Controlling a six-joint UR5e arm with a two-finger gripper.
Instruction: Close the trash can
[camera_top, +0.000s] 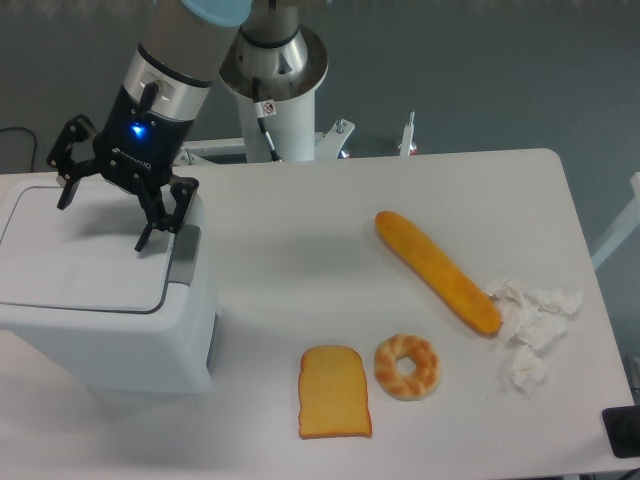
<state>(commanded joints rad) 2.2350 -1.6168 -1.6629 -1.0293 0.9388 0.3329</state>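
While its lid (85, 250) is lying flat, the trash can (110, 300) is being kept shut.
Contents are being hidden; the gripper (103, 212) is being held spread wide, grasping nothing.

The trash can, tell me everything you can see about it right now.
The trash can is a large white rectangular bin with rounded corners, plastic by the look of it, standing upright at the table's left edge. Its flat white lid lies down flush on the rim, so it looks closed. A grey latch tab sits at the lid's right side. The open pincer hangs just above the lid's far right part; whether a fingertip touches it is unclear. The food lies well apart to the right.
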